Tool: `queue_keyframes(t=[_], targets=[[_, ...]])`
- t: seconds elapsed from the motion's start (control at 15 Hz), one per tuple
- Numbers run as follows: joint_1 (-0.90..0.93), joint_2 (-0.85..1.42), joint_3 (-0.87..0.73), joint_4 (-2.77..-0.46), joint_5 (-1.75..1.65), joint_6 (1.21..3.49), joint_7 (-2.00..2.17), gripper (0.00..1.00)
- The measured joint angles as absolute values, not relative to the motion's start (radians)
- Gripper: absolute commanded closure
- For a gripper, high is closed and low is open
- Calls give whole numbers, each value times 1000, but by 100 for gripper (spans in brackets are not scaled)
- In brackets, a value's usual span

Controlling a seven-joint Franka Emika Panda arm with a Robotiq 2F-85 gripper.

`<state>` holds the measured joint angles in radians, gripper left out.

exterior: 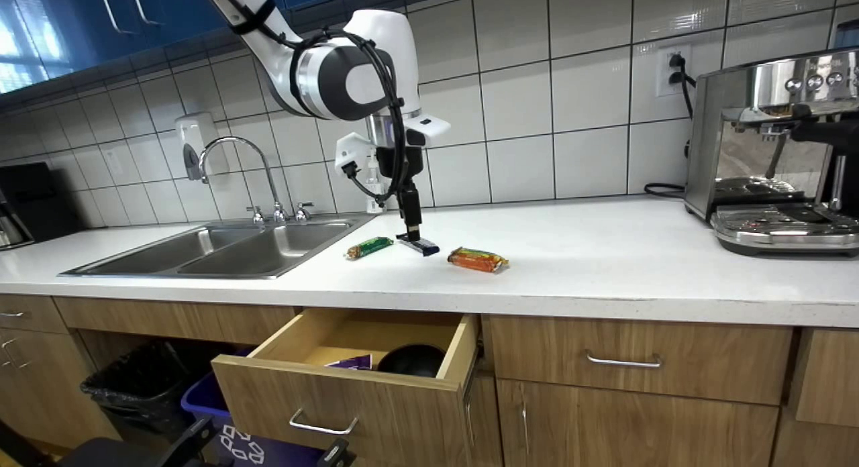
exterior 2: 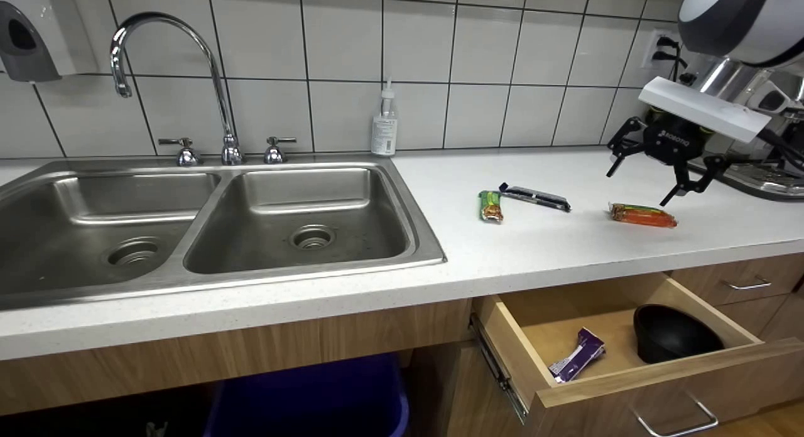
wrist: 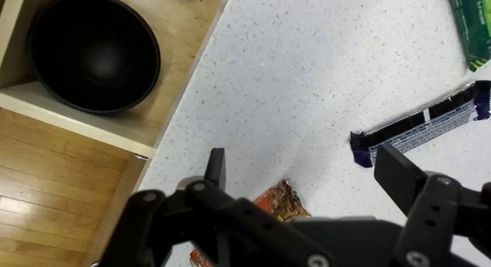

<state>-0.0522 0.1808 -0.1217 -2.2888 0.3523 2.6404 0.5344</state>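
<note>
2 spread fingers [wrist: 399, 177], orange packet [wrist: 282, 201] part-hidden, wrist view only

- Pale tiles with dark joints line the back wall [exterior: 590, 84] of a kitchen.
- Blue upper cabinets [exterior: 74, 24] hang at upper left in an exterior view, bright light glaring off their glossy fronts.
- A white countertop [exterior: 604, 252], speckled up close in the wrist view, runs along the wall.
- Set into it, a double-basin steel sink [exterior 2: 426, 236] sits before a curved chrome faucet [exterior 2: 231, 151]; a soap dispenser [exterior: 201, 141] is mounted above.
- A metal espresso machine [exterior: 785, 229] stands near a power outlet [exterior: 664, 84].
- Below, wood-grain base cabinets [exterior: 637, 427] include one open drawer [exterior: 362, 400], near a blue bin [exterior 2: 308, 393] and a black-lined bin [exterior: 141, 393].
- Light gleams on the wooden plank floor [wrist: 57, 175].
</note>
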Motion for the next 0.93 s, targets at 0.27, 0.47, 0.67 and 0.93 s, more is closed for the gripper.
queue_keyframes(t=[0.27,0.47,0.67,0.93], targets=[[-65,225,-147,-2252,352,2640,539,0],[-70,263,-164,-2220,353,2640,550,0],[-73,302,-179,-2185,353,2640,574,0],[-77,353,-189,-2137,353,2640,622,0]])
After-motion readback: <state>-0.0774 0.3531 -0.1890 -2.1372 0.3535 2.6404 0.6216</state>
